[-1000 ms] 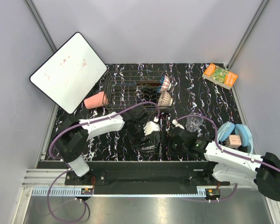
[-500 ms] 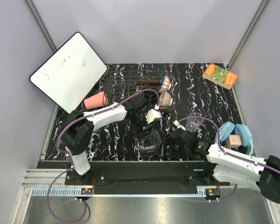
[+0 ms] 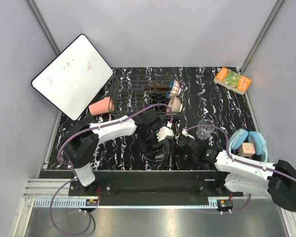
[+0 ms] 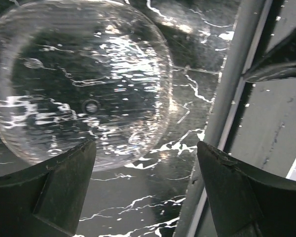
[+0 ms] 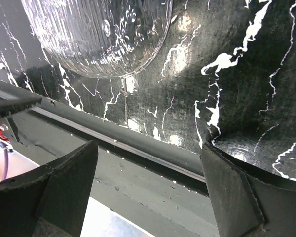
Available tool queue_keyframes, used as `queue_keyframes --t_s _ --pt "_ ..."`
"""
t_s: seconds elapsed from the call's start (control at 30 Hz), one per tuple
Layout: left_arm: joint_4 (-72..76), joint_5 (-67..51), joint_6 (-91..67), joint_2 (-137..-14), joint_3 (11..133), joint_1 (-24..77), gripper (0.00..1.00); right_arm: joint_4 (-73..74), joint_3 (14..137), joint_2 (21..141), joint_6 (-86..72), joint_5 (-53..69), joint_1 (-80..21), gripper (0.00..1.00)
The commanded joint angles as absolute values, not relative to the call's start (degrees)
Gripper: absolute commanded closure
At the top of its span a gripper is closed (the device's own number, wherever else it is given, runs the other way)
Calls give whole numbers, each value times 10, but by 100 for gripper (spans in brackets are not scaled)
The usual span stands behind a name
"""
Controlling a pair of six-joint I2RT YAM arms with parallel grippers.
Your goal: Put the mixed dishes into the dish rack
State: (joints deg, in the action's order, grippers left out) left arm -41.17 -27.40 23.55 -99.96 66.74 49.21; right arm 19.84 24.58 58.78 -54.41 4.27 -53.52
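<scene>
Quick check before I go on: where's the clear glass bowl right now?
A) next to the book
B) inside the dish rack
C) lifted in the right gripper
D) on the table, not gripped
D: the left wrist view shows the clear glass bowl sitting on the black marbled table just ahead of the open left gripper, with nothing closed on it.

Cup (image 3: 101,105) just left of dish rack (image 3: 126,94)

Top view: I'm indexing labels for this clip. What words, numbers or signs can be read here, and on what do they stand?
On the white board: faint red marks, too small to read.
On the book: cover print, too blurred to read.
Nothing legible elsewhere, wrist views included.
</scene>
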Motion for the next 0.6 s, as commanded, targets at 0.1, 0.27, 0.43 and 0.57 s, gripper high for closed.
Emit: queue_keyframes --t_s 0.1,0.27,0.43,0.57 --pt "-418 -323 215 -952 654 507 11 183 223 544 -584 88 -540 9" --pt "-423 -339 210 -949 651 521 10 157 227 567 -577 64 -541 9" --pt "-438 -355 214 -949 659 525 10 150 259 616 -552 41 -540 8" --pt "-456 -320 224 -935 687 470 10 152 253 590 -552 29 -541 8"
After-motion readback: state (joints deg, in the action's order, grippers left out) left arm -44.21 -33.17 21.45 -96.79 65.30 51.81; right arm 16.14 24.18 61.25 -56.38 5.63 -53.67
